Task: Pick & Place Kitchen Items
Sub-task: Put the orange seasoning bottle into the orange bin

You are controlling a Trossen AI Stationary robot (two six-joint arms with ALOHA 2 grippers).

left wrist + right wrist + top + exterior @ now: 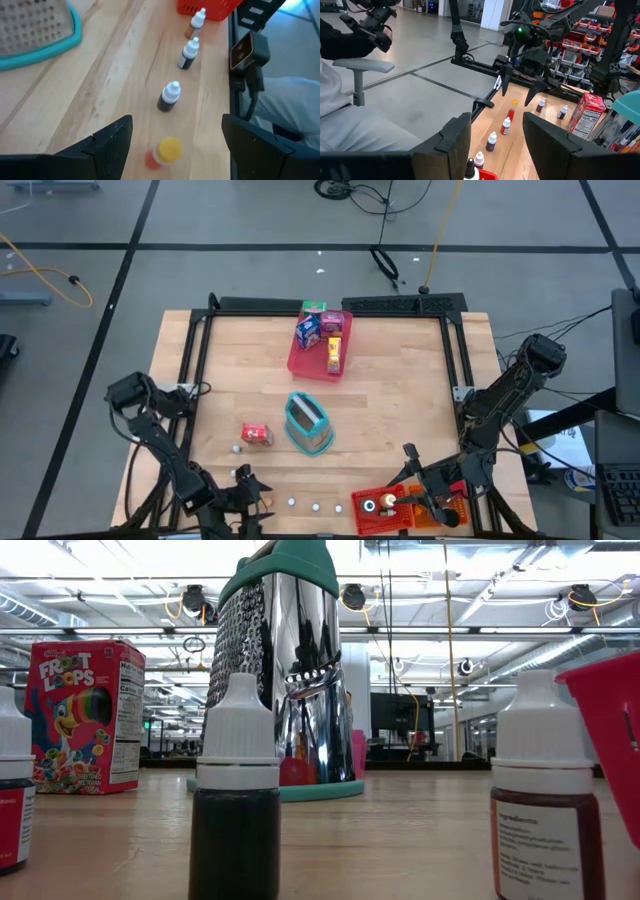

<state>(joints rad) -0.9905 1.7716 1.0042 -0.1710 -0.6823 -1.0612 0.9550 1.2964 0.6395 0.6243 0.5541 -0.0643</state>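
Observation:
A small red bottle with a yellow cap (165,152) stands on the table near its front edge. My left gripper (176,120) is open just above it, one finger on either side, touching nothing; the right wrist view shows that gripper (520,92) over the bottle (512,110). A row of white-capped bottles (170,96) runs on toward the red bin (210,7). My right gripper (408,470) is open, level above the red bin (385,512), and holds nothing. The pink tray (300,363) at the far middle carries several packets.
A steel grater with a teal rim (307,423) lies mid-table, and a red cereal box (256,435) stands to its left. An orange bin (450,515) sits beside the red one. A black frame borders the table. A seated person (350,35) shows beyond the table.

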